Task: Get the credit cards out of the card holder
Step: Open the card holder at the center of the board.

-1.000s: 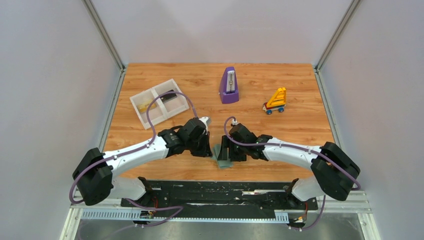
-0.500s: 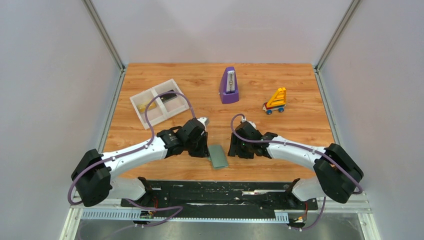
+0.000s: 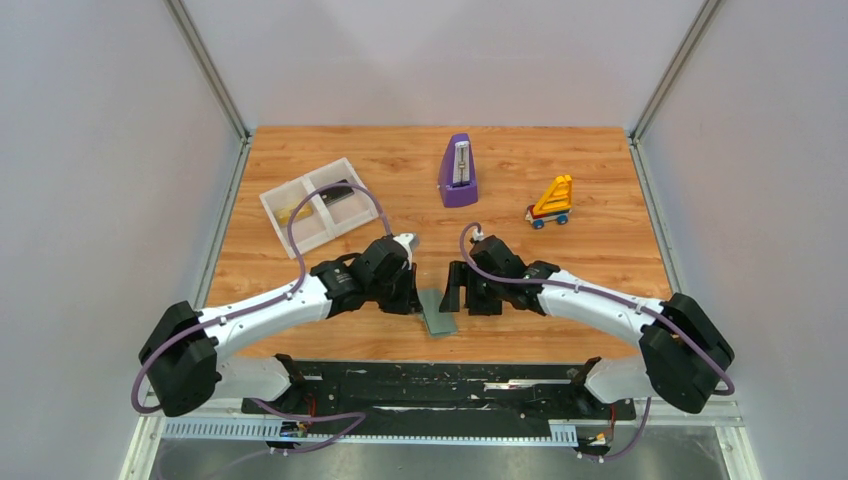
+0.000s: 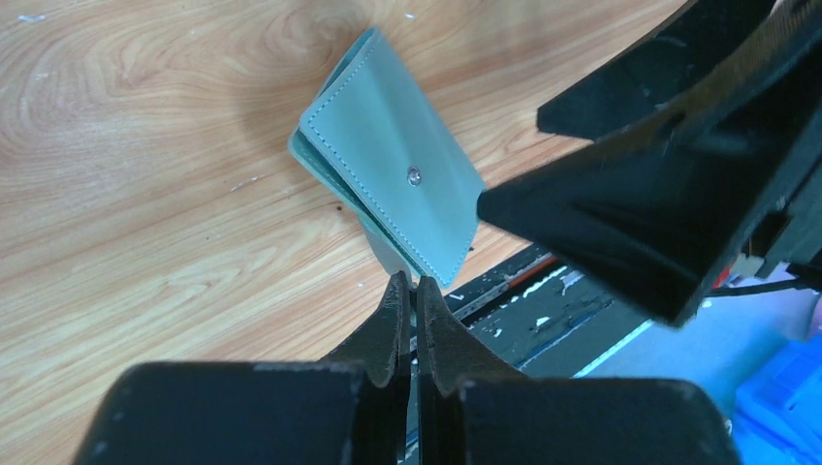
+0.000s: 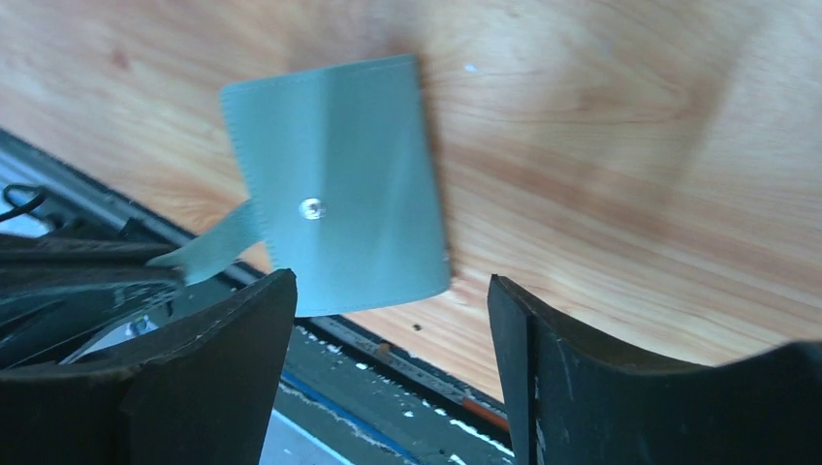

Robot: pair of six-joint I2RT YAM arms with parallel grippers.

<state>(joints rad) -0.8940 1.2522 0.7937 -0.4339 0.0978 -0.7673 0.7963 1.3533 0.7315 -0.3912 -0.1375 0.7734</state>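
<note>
The pale teal card holder (image 3: pixel 437 313) is held folded shut above the wood near the table's front edge, its snap stud facing up. It also shows in the left wrist view (image 4: pixel 393 184) and the right wrist view (image 5: pixel 339 189). My left gripper (image 3: pixel 414 302) is shut on its strap tab (image 5: pixel 215 244), fingers (image 4: pixel 393 310) pinched together. My right gripper (image 3: pixel 458 294) hangs open just above and to the right of the holder, touching nothing (image 5: pixel 391 295). A yellowish card (image 3: pixel 289 213) and a dark card (image 3: pixel 336 189) seem to lie in the white tray.
The white two-compartment tray (image 3: pixel 300 177) stands at the back left. A purple metronome (image 3: pixel 458 172) stands at the back centre and a yellow toy vehicle (image 3: pixel 551 202) at the back right. The black base rail (image 3: pixel 440 385) runs just in front of the holder.
The right gripper let go of the holder and drew right, then came back left towards it. The holder stayed raised. The left gripper barely moved.
</note>
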